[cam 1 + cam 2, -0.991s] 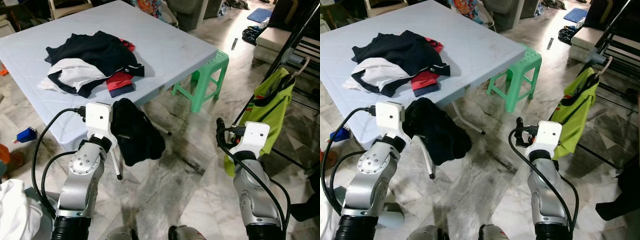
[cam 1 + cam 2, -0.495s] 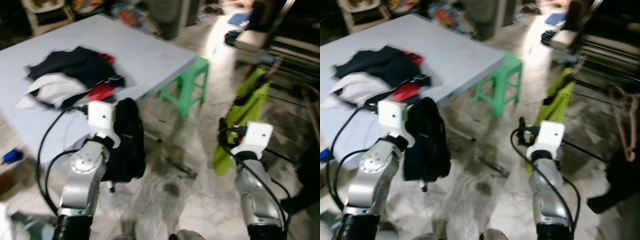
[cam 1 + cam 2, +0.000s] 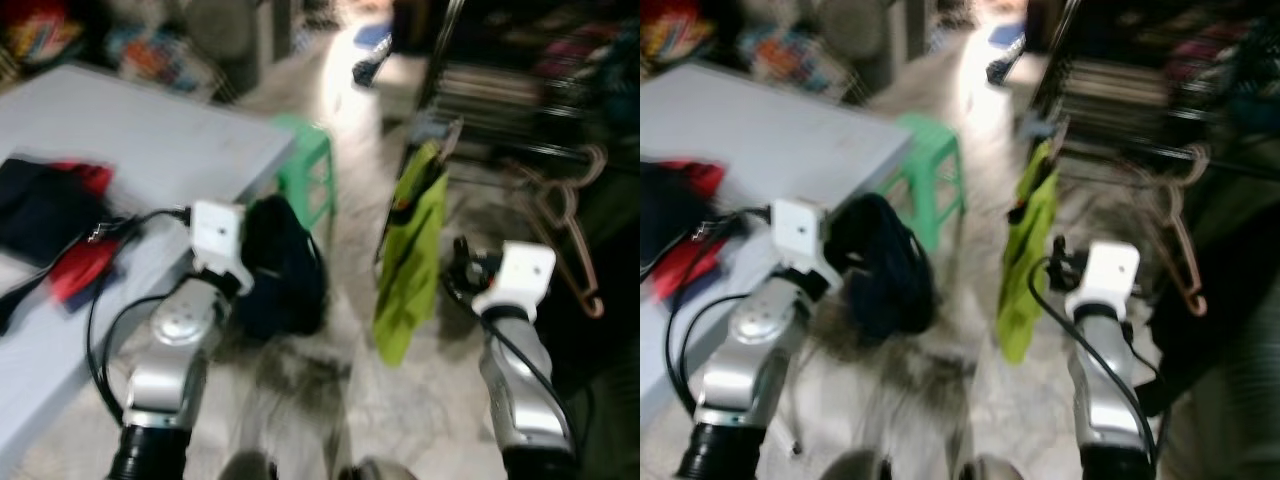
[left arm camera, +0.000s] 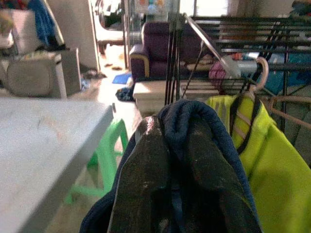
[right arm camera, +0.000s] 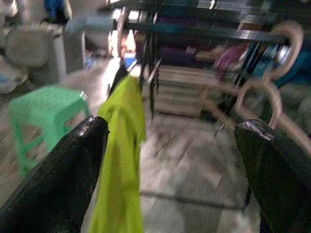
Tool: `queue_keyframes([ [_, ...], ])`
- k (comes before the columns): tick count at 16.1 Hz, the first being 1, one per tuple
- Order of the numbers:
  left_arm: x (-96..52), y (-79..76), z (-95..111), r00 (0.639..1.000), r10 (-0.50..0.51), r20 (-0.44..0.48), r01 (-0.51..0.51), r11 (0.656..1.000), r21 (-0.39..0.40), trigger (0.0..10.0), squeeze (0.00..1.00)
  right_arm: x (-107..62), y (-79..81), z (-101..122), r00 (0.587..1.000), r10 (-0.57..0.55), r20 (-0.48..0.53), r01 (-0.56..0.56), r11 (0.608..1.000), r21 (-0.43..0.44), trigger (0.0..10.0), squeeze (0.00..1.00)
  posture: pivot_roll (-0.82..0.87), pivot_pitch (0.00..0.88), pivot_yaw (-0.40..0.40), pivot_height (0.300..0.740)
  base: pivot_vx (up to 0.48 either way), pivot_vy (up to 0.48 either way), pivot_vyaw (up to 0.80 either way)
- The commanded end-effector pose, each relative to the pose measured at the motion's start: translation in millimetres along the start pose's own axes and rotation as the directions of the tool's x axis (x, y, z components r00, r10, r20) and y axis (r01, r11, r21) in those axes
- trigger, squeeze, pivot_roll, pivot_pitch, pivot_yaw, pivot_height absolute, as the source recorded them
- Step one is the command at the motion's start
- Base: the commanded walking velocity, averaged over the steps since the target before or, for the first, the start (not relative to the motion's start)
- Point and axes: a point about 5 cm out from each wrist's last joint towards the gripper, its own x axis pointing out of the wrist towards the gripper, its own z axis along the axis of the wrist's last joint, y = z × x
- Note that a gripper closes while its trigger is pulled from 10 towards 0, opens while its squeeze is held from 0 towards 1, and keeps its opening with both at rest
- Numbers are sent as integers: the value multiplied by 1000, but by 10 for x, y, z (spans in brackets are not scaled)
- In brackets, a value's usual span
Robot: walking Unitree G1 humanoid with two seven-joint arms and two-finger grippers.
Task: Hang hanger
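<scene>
Two risks. Left gripper (image 4: 177,194) fingers pinch dark garment (image 3: 280,265), hanger unseen; could slip mid-walk. Right gripper (image 5: 175,165) fingers wide, empty, could snag green shirt (image 3: 410,255) near rack (image 5: 204,29).

The left hand (image 4: 177,194) has matt black fingers (image 4: 141,194), scuffed and dusty, closed on soft dark navy cloth (image 4: 184,116). The right hand (image 5: 170,165) shows finely textured black fingers (image 5: 63,165), set wide apart. A lime green garment (image 3: 408,260) looks thin and smooth. The stool (image 3: 305,170) is green plastic, the floor (image 3: 330,390) polished marbled stone, the surface (image 3: 130,130) pale and matt.
</scene>
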Motion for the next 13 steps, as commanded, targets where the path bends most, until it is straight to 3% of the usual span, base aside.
queue_keyframes([
  [1, -3, 26, 62, 1000, 8, 28, -8, 1000, 12, 10000, 0, -3, -2, 12, 999, -32, 7, 32, 999, -28, 10000, 0, -22, 49, 22, 740, 375, 0, -800],
  [7, 9, 24, 65, 1000, 4, 29, -4, 1000, 13, 10000, 0, 11, -150, 55, 990, -128, 58, 136, 977, -164, 10000, 0, -24, 50, 26, 740, 351, 0, -800],
  [8, 12, 24, 65, 1000, 2, 29, -3, 1000, 12, 10000, 0, 17, -153, 52, 991, -121, 51, 127, 983, -132, 10000, 0, -25, 50, 27, 740, 375, 0, 0],
  [11, 25, 21, 55, 1000, 2, 19, -2, 1000, -6, 10000, 0, 47, -144, 101, 997, -53, 61, 62, 987, -150, 10000, 0, -29, 51, 29, 740, 345, 322, 0],
  [13, 24, 25, 51, 1000, 9, 16, -8, 1000, -15, 10000, 0, 52, -115, 37, 1000, 9, 15, -7, 988, -157, 10000, 0, -29, 51, 29, 740, 319, 358, 0],
])
